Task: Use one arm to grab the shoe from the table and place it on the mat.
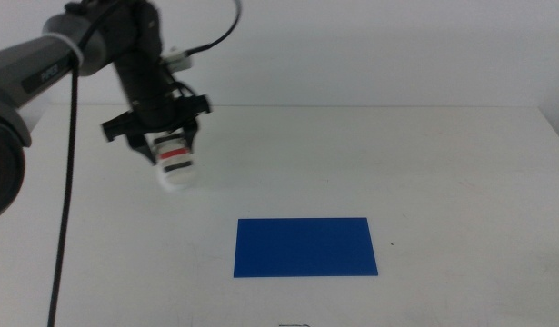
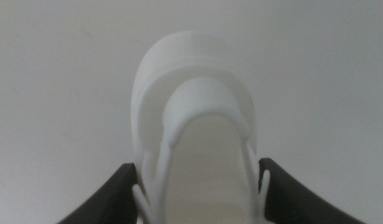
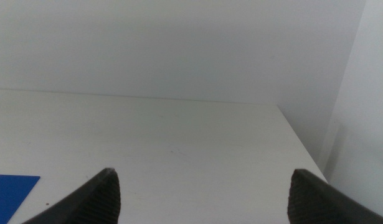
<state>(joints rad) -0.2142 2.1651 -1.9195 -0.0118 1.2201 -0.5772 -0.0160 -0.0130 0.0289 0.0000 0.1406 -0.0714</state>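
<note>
Only middle view shows red strap, left hand (image 1: pixel 167 153) gripping shoe (image 1: pixel 174 163), right hand (image 3: pixel 200 193) open.

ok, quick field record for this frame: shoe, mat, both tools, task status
shoe: white, red and black straps, between the left tool's jaws, far-left of the table; contact with the tabletop unclear
mat: blue rectangle, flat, near centre, nothing on it
left tool: closed on the shoe's sides
right tool: open, holding nothing, out of the middle view
status: shoe gripped, not yet on mat
</note>
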